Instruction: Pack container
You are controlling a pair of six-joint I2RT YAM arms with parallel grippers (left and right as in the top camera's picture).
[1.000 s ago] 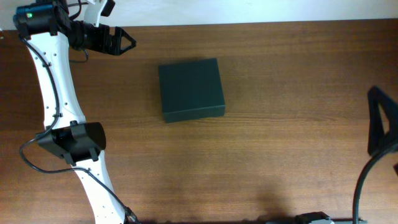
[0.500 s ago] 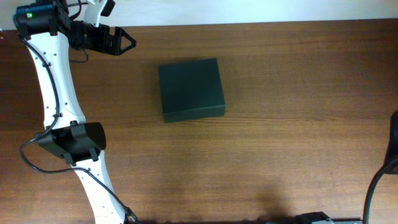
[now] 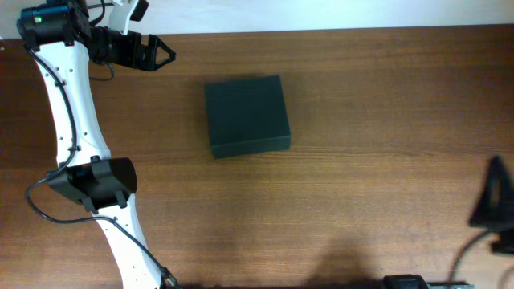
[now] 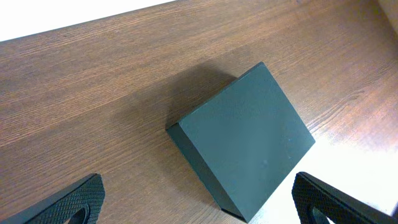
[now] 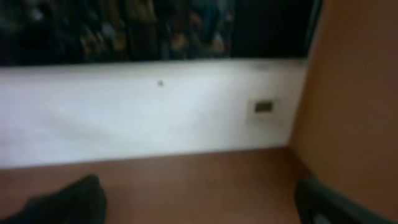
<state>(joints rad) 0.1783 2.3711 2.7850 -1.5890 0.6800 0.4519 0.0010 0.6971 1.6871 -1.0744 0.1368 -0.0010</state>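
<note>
The container is a dark green-black box with its flat lid closed, lying on the wooden table left of centre. The left wrist view looks down on the container from a little way off. My left gripper hovers at the far left corner, apart from the box. It is open, with both fingertips wide apart and nothing between them. My right gripper shows at the right edge, far from the box. In the blurred right wrist view my right gripper is open and empty.
The left arm runs along the table's left side from its base at the front. A white wall and the table's far edge fill the right wrist view. No other objects lie on the table.
The right arm has shifted along the right edge toward the front of the table, briefly almost leaving view. The left arm and the container have not moved.
</note>
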